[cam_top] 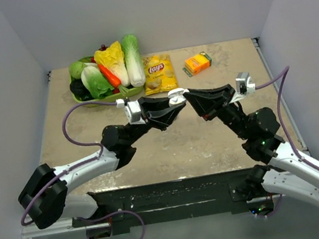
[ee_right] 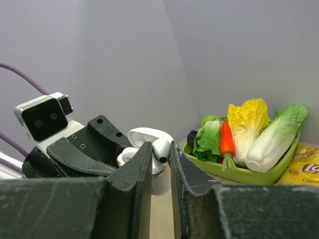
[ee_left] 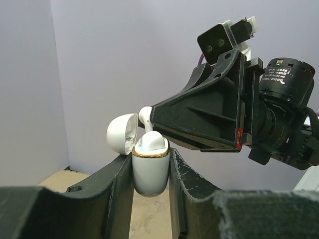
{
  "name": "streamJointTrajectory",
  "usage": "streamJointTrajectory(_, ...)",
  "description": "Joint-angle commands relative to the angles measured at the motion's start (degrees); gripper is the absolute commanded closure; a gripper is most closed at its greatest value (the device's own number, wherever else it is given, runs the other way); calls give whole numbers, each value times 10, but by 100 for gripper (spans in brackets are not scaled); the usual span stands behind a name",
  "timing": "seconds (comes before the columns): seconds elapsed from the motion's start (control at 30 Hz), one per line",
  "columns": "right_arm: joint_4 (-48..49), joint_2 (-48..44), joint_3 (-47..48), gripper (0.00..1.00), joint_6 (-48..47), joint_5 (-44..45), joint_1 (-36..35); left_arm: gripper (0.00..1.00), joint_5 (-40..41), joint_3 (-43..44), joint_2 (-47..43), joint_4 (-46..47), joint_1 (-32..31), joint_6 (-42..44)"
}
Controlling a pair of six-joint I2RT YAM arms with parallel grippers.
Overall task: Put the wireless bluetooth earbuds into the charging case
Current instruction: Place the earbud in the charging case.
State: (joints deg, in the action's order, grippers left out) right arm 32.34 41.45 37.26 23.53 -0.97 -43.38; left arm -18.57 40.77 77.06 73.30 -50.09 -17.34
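My left gripper (cam_top: 169, 110) is shut on the white charging case (ee_left: 149, 174), which has a gold rim. It holds the case upright above the table, with the lid (ee_left: 122, 133) open. One white earbud (ee_left: 152, 142) sits in the case. My right gripper (cam_top: 191, 97) is shut on a second white earbud (ee_right: 162, 148). It holds this earbud tilted, right over the case's open top (ee_right: 160, 181), at the rim. I cannot tell whether its stem is inside the case. No black earbuds show. Both grippers meet tip to tip at mid-table.
A green tray (cam_top: 109, 95) of toy vegetables stands at the back left and also shows in the right wrist view (ee_right: 239, 172). A yellow chips bag (cam_top: 159, 73) lies beside it. An orange box (cam_top: 197, 63) lies at the back right. Grey walls enclose the table.
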Motion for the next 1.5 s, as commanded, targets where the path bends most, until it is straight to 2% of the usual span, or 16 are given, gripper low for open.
streamJointTrajectory(0.0,-24,-9,4,100,-6,-26,-5,100,25,33,6,354,-3,18)
streamJointTrajectory(0.17,-28,-10,7,100,-7,-26,-6,100,27,39,13,354,-3,20)
streamJointTrajectory(0.37,-32,-14,11,89,-7,-25,-6,100,27,41,18,354,-3,20)
streamJointTrajectory(0.7,-36,-15,20,84,-4,-28,-5,100,32,39,23,354,-3,22)
streamJointTrajectory(1.47,-57,-10,53,61,-8,-38,-5,100,39,33,34,354,-3,32)
